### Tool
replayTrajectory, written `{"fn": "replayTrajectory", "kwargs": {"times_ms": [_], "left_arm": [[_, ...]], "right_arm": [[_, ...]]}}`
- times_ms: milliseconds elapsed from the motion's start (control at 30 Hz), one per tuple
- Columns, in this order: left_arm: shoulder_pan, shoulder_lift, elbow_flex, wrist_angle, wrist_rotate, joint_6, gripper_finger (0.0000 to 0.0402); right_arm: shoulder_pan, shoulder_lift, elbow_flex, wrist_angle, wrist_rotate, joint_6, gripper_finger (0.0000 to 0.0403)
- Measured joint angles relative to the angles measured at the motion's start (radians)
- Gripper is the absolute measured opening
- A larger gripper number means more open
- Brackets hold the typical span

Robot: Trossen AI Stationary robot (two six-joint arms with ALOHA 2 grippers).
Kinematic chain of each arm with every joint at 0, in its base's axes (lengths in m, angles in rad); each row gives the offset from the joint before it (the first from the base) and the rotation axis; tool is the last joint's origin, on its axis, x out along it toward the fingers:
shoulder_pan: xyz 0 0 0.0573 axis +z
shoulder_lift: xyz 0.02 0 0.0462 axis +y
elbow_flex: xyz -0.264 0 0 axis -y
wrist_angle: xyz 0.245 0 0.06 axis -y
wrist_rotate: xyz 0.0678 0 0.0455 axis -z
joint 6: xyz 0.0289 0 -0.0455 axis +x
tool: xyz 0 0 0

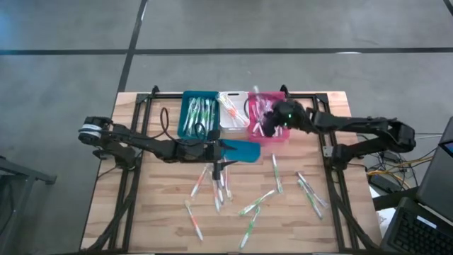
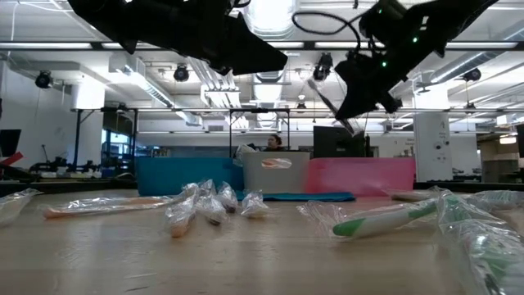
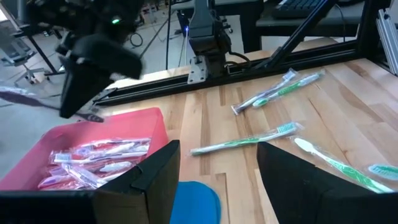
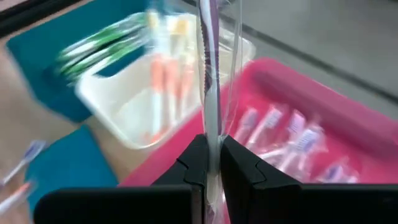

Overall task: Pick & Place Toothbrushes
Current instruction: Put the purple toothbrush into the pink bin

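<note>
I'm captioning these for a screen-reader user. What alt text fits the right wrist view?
The right hand is shut on a wrapped toothbrush that stands up between its fingers, above a pink bin of pink toothbrushes. Beside it sit a white bin with orange ones and a teal bin with green ones.

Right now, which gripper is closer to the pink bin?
The right gripper, holding a wrapped toothbrush above the pink bin. The left gripper hovers open over the table, beside the teal lid.
</note>
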Motion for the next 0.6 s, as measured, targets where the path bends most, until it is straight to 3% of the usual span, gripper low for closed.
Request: {"fn": "replayTrajectory", "kwargs": {"times_ms": [233, 600], "left_arm": [[0.000, 0.000, 0.000, 0.008, 0.002, 0.000, 0.0218], [0.000, 0.000, 0.000, 0.008, 0.002, 0.000, 0.0218]], "right_arm": [[-0.145, 0.086, 0.000, -0.026, -0.079, 0.034, 0.0020], [-0.190, 0.289, 0.061, -0.078, -0.147, 0.079, 0.0020]]}}
